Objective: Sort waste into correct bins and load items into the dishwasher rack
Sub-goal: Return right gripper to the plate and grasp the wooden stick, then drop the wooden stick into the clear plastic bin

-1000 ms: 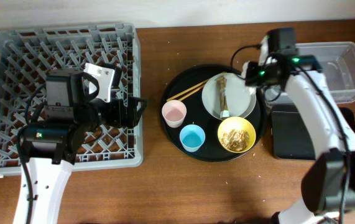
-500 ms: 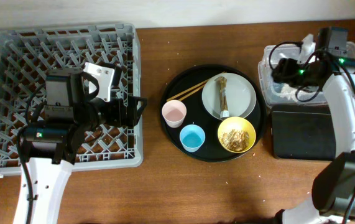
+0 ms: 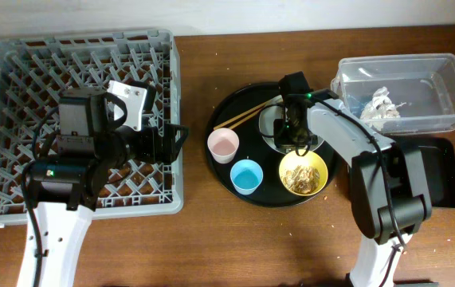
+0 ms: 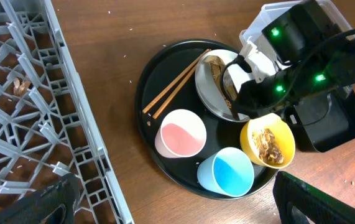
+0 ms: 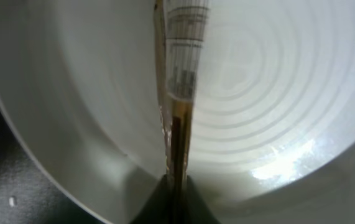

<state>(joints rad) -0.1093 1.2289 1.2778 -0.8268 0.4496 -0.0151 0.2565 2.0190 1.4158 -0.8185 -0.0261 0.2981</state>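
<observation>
My right gripper (image 3: 295, 131) is down over the pale grey-white plate (image 3: 319, 123) and shut on a thin golden-brown scrap (image 5: 178, 93), pinched edge-on at the fingertips (image 5: 176, 193) over the plate (image 5: 258, 74). On the round black tray are the pink cup (image 3: 223, 145), blue cup (image 3: 247, 175), chopsticks (image 3: 247, 115) and yellow bowl (image 3: 323, 177) of brownish noodle leftovers (image 3: 301, 177). A crumpled white paper scrap (image 3: 382, 104) lies in the clear tub (image 3: 450, 80). My left gripper (image 3: 175, 143) is open and empty at the right edge of the grey rack (image 3: 20, 64), its fingers (image 4: 177, 202) wide apart.
The flat black rectangular tray (image 3: 438, 171) sits in front of the clear tub at the right. The round black tray (image 3: 268, 163) is in the middle of the wooden table. The rack (image 4: 15, 124) fills the left side.
My right arm swung from the plate to the clear tub, left the white paper there, and came back to the plate, where it has shut on the golden-brown scrap. The left arm has not moved.
</observation>
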